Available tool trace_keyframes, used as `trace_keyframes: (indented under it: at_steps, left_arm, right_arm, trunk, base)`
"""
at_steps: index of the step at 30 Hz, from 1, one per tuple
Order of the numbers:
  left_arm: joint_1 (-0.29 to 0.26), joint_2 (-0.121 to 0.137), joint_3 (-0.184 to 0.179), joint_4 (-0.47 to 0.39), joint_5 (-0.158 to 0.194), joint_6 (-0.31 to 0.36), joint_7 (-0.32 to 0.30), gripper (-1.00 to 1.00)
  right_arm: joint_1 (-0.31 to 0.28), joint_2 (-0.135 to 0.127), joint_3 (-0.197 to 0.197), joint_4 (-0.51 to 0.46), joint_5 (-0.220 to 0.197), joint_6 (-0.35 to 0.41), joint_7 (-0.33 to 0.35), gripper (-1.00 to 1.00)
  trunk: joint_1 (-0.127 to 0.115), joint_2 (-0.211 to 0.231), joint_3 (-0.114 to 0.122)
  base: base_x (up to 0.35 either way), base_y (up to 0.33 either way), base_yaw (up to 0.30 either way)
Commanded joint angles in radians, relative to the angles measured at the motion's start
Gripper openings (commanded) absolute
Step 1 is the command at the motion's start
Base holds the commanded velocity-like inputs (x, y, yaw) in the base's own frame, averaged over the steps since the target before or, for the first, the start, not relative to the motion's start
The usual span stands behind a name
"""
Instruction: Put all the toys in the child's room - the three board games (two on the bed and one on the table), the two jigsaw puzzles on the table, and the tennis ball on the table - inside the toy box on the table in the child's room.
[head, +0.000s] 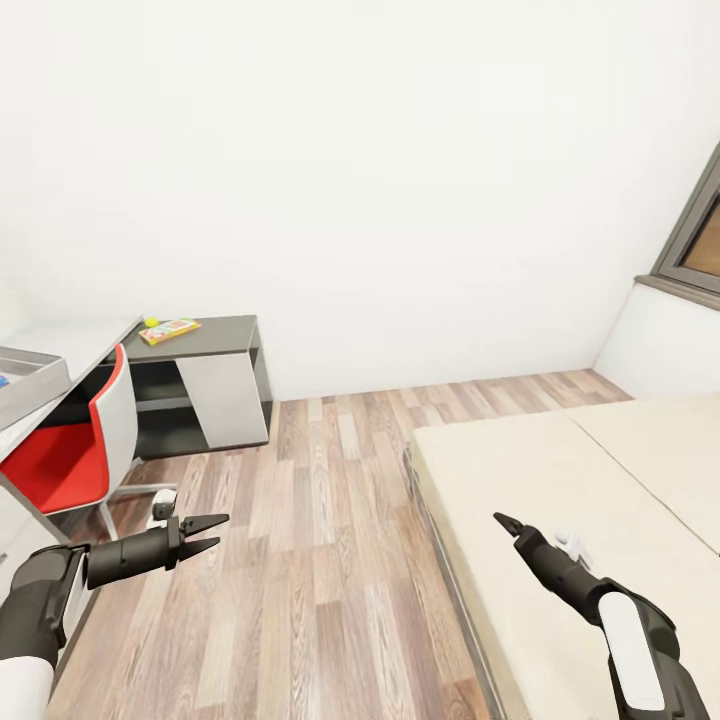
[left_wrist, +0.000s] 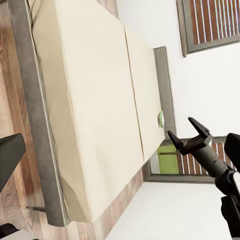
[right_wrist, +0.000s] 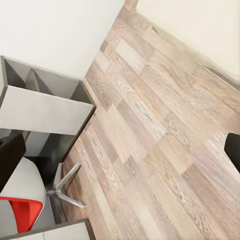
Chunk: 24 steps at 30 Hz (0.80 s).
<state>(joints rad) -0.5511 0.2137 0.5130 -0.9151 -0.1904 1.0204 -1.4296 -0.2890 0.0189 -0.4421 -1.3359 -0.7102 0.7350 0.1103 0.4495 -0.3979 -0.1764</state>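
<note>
Meanwhile, both claws hang empty between table and bed.

Left gripper is spread over bare floor; ahead of it and to its left, well apart, a board game lies flat beside the ball, and the toy box sits nearer, far left. Right gripper, spread, hovers above the bed; a green-edged thing, too small to name, lies beyond it.
</note>
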Motion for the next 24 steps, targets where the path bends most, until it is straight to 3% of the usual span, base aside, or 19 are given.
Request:
trace_keyframes:
  at_steps: [1,15,24]
  left_arm:
    - [-0.001,0.0,0.002,-0.001,-0.011,0.01,-0.009,1.0]
    - [-0.001,0.0,0.002,-0.001,-0.011,0.01,-0.01,1.0]
    - [-0.001,0.0,0.002,-0.001,-0.011,0.01,-0.01,1.0]
  right_arm:
    - [-0.001,0.001,-0.003,0.0,0.004,0.005,0.007,1.0]
    - [-0.001,0.005,-0.003,-0.01,0.005,0.001,0.008,1.0]
    - [-0.001,0.006,-0.003,-0.012,0.005,0.003,0.006,1.0]
  trunk:
    - [0.0,-0.002,-0.002]
    - [0.0,-0.002,-0.002]
    - [0.0,-0.002,-0.002]
  base:
    - [-0.115,0.0,0.0]
    - [-0.07,-0.061,0.007]
    - [-0.081,-0.012,0.234]
